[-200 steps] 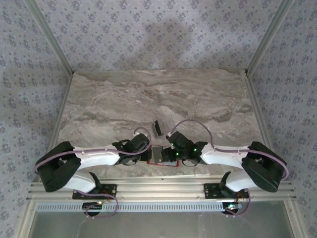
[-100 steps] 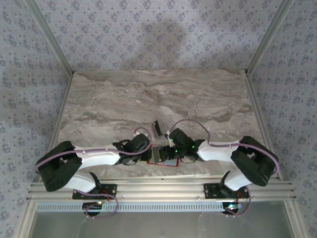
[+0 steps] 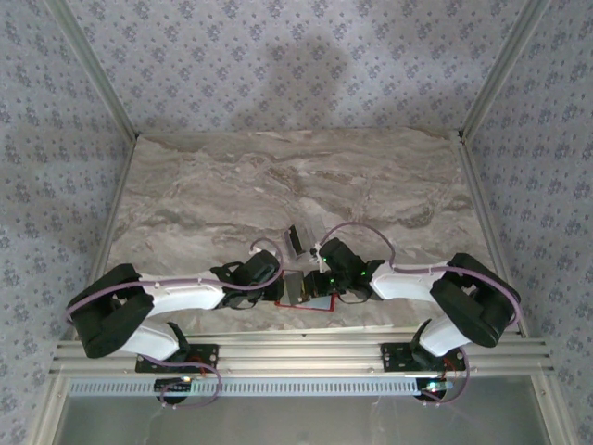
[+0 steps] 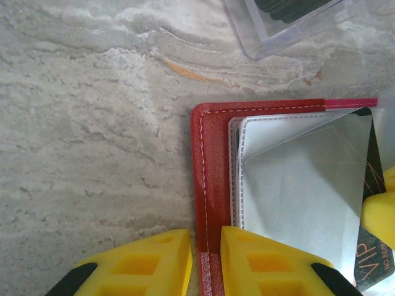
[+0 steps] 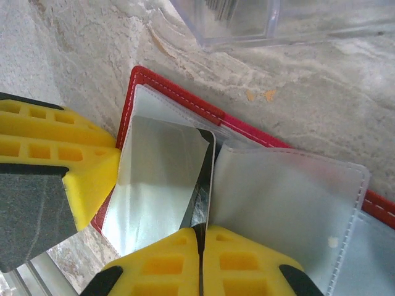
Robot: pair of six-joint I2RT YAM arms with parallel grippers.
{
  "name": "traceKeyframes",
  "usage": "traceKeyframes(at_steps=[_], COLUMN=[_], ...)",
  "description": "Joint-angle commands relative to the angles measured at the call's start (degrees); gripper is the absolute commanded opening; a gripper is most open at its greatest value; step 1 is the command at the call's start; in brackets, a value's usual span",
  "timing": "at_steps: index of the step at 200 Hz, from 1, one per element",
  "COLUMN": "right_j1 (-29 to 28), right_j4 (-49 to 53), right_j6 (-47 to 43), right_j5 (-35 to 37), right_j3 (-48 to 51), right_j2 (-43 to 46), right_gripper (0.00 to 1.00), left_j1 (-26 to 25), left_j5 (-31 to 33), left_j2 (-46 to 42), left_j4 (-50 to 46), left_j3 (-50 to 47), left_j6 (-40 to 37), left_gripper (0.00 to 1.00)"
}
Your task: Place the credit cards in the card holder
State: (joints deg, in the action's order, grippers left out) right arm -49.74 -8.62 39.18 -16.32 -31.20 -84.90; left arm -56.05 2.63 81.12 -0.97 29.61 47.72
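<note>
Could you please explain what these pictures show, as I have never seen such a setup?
Two white robot arms are bolted at the near edge of a marble-patterned table. One picture is taken from above and behind them; the other two come from cameras on each wrist, so the yellow fingers belong to that arm. On the table lie an open red card holder and a clear plastic box. The left hand pinches the holder's red edge, and the right hand grips a dark credit card, its end at the holder's clear sleeve.
</note>
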Motion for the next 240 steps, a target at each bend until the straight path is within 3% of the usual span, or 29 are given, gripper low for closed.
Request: traceKeyframes(at_steps=[1,18,121,240], right_j1=[0.3,0.7,2.7,1.0], right_j4=[0.5,0.5,-0.7,-4.7], right_j6=[0.6,1.5,10.5,17.0], right_j5=[0.5,0.7,1.8,5.1], right_j3=[1.1,1.5,5.0,5.2], right_j2=[-0.2,0.2,2.5,2.6], right_gripper=[0.04,0.0,0.0,0.0], left_j1=[-1.2,-1.3,-1.5,-2.7], left_j5=[-2.7,-2.6,-2.6,-2.8], left_j2=[4.1,4.4,5.5,7.7], left_j4=[1.3,1.6,2.7,4.0], left_j3=[-2.3,-2.5,-3.0,-1.9], left_j6=[1.0,1.2,1.8,2.1], left_gripper=[0.22,0.22,0.22,0.21])
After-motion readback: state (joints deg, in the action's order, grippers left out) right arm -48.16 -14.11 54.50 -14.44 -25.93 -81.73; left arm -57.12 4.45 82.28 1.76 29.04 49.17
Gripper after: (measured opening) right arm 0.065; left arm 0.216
